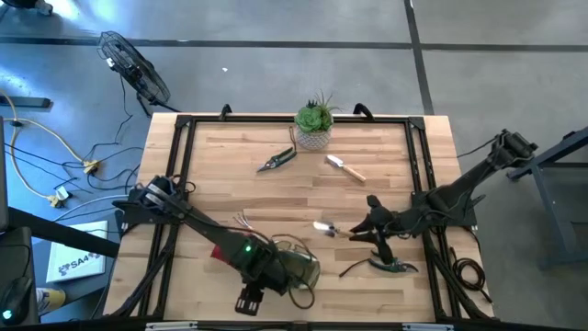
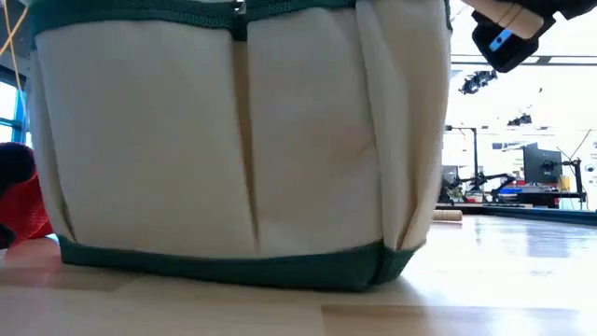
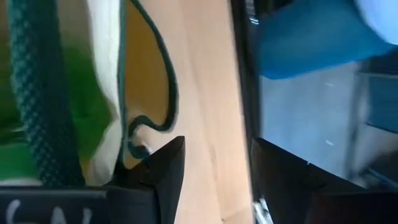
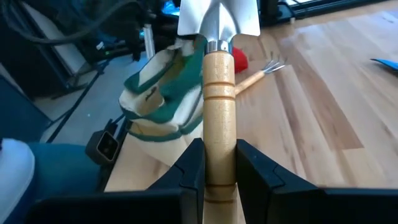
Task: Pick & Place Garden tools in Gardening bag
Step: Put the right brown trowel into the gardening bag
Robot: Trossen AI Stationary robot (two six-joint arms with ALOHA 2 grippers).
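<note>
The gardening bag (image 1: 296, 267) stands near the table's near edge, and its tan wall fills the low view (image 2: 233, 140). My right gripper (image 1: 366, 230) is to the right of the bag, shut on a wooden-handled trowel (image 4: 217, 56) whose shiny blade (image 1: 323, 226) points toward the bag. My left gripper (image 3: 217, 180) is open at the bag's near left side, beside the bag's dark cord handle (image 3: 37, 93). I cannot tell whether it touches the bag. A red piece (image 1: 219, 250) and a rake (image 4: 261, 70) lie left of the bag. My right gripper pinches the trowel's wooden handle (image 4: 219, 134) between its two fingers (image 4: 189, 165), partway along the handle. The fingers come roughly level from the table's right side and lie along the handle. The trowel sticks out ahead of the fingers, blade first, lifted clear of the table.
A spiky plant in a white pot (image 1: 314, 124) stands at the far edge. One pair of pruning shears (image 1: 276, 161) and a second trowel (image 1: 346, 168) lie near the pot. Another pair of shears (image 1: 384, 265) lies near my right gripper. A black frame (image 1: 184, 124) borders the table.
</note>
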